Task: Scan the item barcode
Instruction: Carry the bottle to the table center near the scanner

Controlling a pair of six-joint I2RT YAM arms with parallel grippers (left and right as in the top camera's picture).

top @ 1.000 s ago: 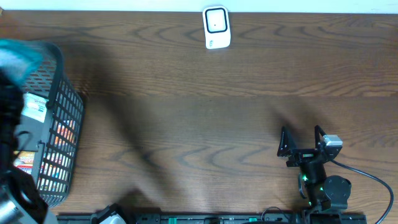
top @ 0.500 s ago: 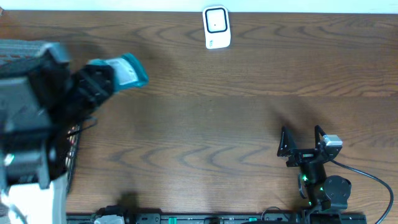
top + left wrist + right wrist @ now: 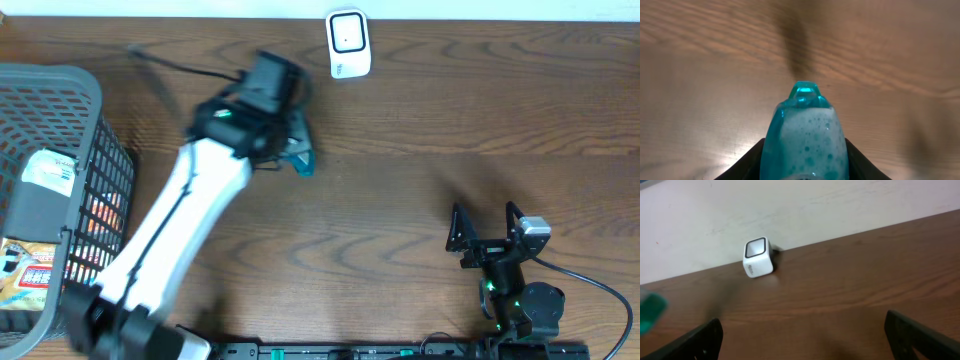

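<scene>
Left pincer (image 3: 285, 135) clamps a teal bottle (image 3: 301, 161) over the table (image 3: 400, 180), near but apart from the white scanner (image 3: 348, 44), right pincer (image 3: 485, 222) wide open and empty: best to turn the barcode squarely toward the scanner window and hold steady.

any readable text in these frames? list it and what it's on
Nothing can be read as words.
scanner: small dark mark on its lower face, too blurred to read.
white packet in the basket: printed label, too small to read.
red and blue packet in the basket: bold print, too small to read.
teal bottle: pale label with teal dots, no readable text.
</scene>
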